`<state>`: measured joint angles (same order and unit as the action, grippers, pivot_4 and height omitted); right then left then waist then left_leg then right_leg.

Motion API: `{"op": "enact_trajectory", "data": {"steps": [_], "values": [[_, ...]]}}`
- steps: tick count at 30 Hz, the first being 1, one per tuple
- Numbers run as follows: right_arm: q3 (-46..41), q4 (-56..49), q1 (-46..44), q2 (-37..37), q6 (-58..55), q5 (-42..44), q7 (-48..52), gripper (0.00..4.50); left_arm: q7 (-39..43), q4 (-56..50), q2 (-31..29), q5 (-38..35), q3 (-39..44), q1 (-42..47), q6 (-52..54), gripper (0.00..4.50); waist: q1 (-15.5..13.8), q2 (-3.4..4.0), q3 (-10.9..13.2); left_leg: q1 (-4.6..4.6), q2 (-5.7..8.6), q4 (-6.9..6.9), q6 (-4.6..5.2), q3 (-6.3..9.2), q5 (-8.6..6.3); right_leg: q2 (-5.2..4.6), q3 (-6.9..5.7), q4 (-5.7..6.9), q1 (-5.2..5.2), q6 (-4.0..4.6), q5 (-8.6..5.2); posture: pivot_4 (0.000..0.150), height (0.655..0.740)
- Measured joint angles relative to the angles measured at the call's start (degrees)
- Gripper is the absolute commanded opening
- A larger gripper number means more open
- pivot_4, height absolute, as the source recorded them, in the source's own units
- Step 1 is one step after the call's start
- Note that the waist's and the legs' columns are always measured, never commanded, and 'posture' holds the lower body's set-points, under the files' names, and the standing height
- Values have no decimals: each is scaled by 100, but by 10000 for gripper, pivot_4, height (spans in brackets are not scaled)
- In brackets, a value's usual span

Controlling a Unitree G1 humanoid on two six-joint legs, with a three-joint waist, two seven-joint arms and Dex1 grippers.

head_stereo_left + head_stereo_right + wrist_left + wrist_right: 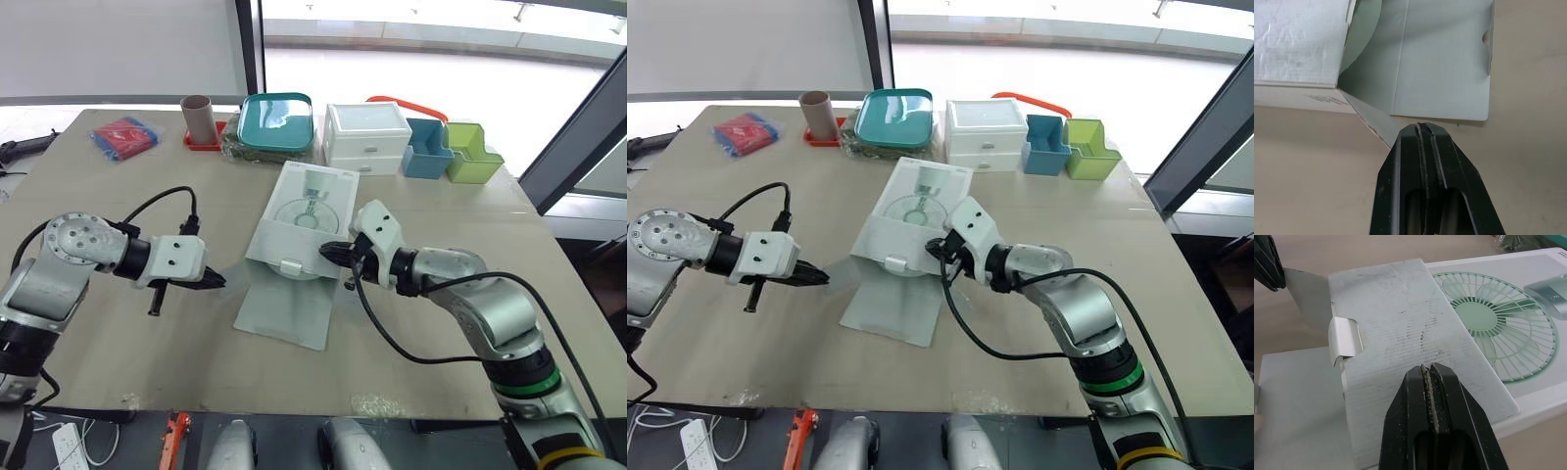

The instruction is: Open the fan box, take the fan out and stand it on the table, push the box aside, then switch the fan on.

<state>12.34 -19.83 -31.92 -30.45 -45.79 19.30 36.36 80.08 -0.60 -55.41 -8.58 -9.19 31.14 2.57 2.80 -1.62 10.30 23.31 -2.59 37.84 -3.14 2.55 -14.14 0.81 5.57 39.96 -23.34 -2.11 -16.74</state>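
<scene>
finds the fan box (306, 211) flat on the table (118, 196), lid flap (284, 308) folded out on its near side. has the left gripper (217, 280) pinched shut, empty — tip at the box's left side flap (1308, 293). has the right gripper (326, 251) closed on nothing too, over the box's front tuck flap (1415, 323).

No legible text; fine print on fan box (299, 220) unreadable

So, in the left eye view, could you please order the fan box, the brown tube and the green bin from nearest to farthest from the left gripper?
1. Fan box, mid-table, just beside the left gripper.
2. Brown tube, far edge, left side.
3. Green bin, far edge, right side.
</scene>
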Motion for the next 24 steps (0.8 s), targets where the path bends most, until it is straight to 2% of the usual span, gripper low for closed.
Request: {"op": "enact_trajectory", "data": {"steps": [9, 15, 24], "values": [[-3, -35, 37, -47, 61, -38, 81, 506, -570, 1154, 505, 795, -203, 374, -894, 0, -6, 0, 0, 0, 0, -1, 1, 2, -1, -1, -5, 0, 0, 1, 0, 1500, 7400], [-3, -53, 44, -59, 68, -59, 100, 506, -1089, 1592, 1158, 903, -209, 546, -1085, 0, -9, 0, 0, 3, 3, 1, 1, 4, -1, -5, -7, 1, 1, 1, 0, 1500, 7400], [-3, -85, 46, -71, 37, -58, 102, 506, -1444, 1909, 1341, 1079, -211, 625, -1291, 0, -7, 0, 0, 2, 3, 1, 1, 5, 0, -6, -9, 3, 1, 2, 1, 1500, 7400]]}}
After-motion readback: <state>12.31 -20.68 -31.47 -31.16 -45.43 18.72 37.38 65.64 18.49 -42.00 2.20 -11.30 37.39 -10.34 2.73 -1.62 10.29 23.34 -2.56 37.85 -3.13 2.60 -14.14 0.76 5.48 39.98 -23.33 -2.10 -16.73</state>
